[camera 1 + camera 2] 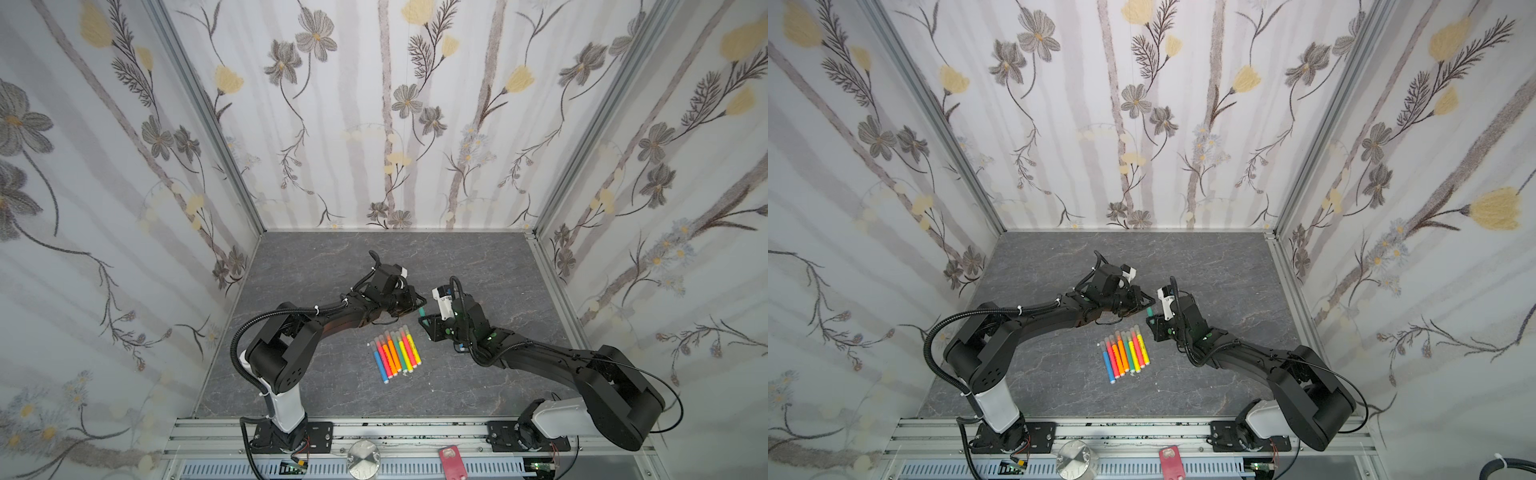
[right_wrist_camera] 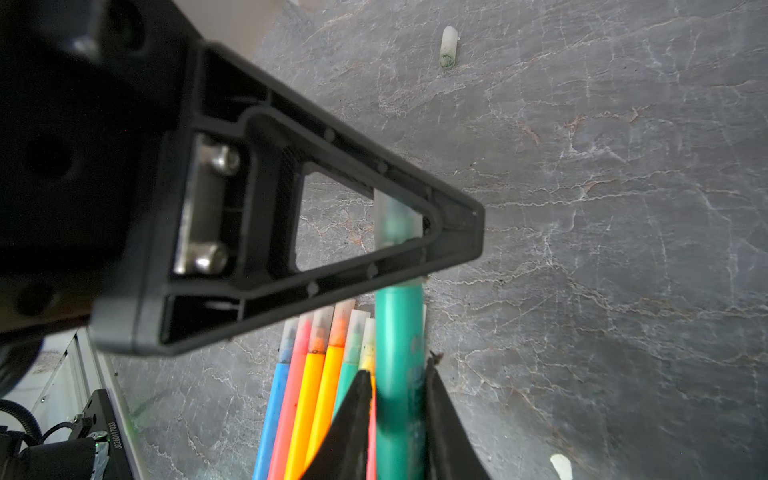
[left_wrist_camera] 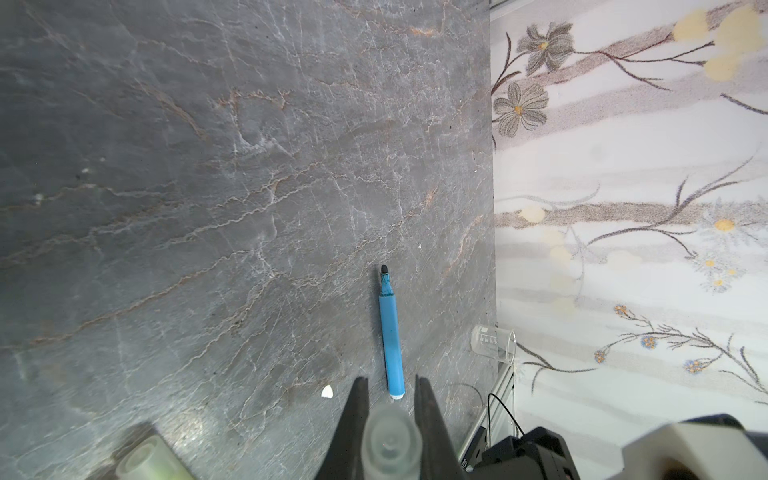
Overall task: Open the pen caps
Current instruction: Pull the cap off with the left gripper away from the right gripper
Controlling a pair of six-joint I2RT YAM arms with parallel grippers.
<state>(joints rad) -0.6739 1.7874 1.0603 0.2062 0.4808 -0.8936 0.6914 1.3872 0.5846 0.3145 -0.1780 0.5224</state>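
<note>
A green pen (image 2: 400, 332) is held in the air between my two grippers. My right gripper (image 2: 397, 372) is shut on its barrel. My left gripper (image 3: 388, 380) is shut on the translucent pen cap (image 3: 390, 444) at its end, and the cap (image 2: 397, 218) shows through that gripper's triangular finger, still over the green tip. Both top views show the grippers meeting just behind the row of pens, left gripper (image 1: 423, 300) (image 1: 1152, 300) above right gripper (image 1: 424, 320) (image 1: 1148, 321). Several capped pens (image 1: 397, 353) (image 1: 1125, 353) lie side by side on the table.
An uncapped blue pen (image 3: 390, 340) lies on the grey stone table (image 3: 208, 208), with a small glass beaker (image 3: 494, 340) on its side by the wall rail. A loose cap (image 2: 448, 45) lies apart on the table. A white scrap (image 3: 327, 392) lies near the blue pen.
</note>
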